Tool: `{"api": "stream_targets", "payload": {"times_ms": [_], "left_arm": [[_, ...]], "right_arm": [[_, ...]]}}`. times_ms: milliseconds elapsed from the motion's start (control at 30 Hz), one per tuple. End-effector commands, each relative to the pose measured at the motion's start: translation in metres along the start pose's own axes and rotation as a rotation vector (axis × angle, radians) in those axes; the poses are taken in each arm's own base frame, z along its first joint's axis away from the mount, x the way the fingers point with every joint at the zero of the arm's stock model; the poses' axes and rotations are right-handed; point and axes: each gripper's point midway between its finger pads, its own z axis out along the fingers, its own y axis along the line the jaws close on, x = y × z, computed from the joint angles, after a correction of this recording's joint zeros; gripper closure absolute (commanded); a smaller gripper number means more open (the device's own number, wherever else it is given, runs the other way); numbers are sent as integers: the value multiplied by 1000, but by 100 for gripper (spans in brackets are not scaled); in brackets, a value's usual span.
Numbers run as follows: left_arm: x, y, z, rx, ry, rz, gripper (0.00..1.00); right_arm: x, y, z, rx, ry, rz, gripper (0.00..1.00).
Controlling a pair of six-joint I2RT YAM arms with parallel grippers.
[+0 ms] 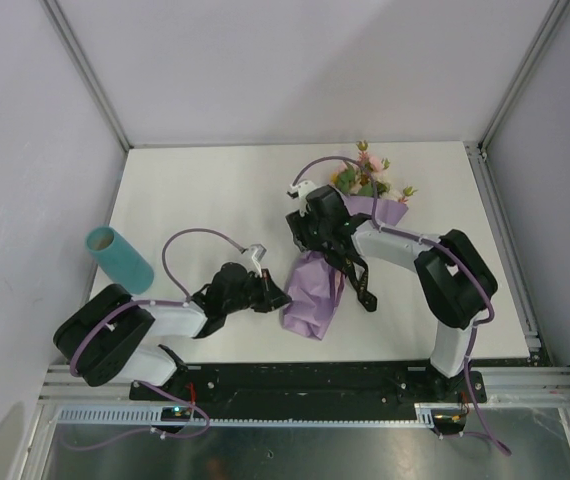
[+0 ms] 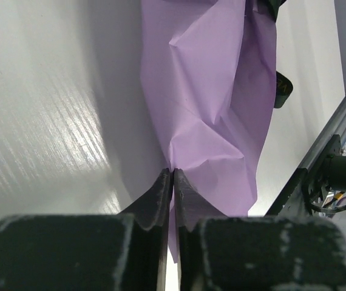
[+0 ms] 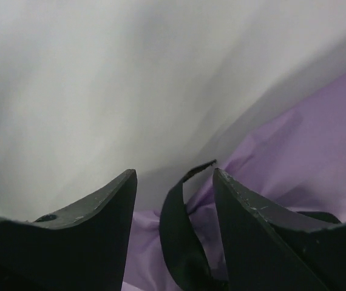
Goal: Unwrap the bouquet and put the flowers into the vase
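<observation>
The bouquet (image 1: 315, 290) lies across the middle of the table, its purple paper (image 2: 215, 103) crumpled at the near end. The flowers (image 1: 365, 178), pink and cream with green leaves, poke out at the far end. A black ribbon (image 1: 357, 280) trails over the wrap. My left gripper (image 1: 277, 296) (image 2: 173, 171) is shut on the near left edge of the purple paper. My right gripper (image 1: 308, 243) (image 3: 174, 173) hangs open over the bouquet's middle; a loop of black ribbon (image 3: 176, 224) stands between its fingers, unpinched. The teal vase (image 1: 120, 260) is at the table's left side, apart from both arms.
Metal frame posts (image 1: 85, 70) and grey walls close in the white table (image 1: 205, 190) on three sides. A black rail (image 1: 305, 378) with both arm bases runs along the near edge. The right arm's elbow (image 1: 455, 278) sits at the near right.
</observation>
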Motion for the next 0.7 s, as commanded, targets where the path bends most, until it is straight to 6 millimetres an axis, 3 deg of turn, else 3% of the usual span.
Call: {"api": "stream_targets", "payload": {"times_ms": [0, 300, 433, 667], "left_arm": [[-11, -10, -1, 34, -59, 16, 96], [-13, -11, -3, 34, -69, 16, 100], [-12, -11, -3, 33, -69, 10, 100], [-9, -3, -2, 0, -73, -18, 100]], "right_arm": [[5, -12, 0, 99, 53, -114, 41], [26, -22, 1, 202, 129, -204, 45], [22, -24, 0, 236, 114, -222, 66], [-33, -8, -21, 257, -71, -216, 97]]}}
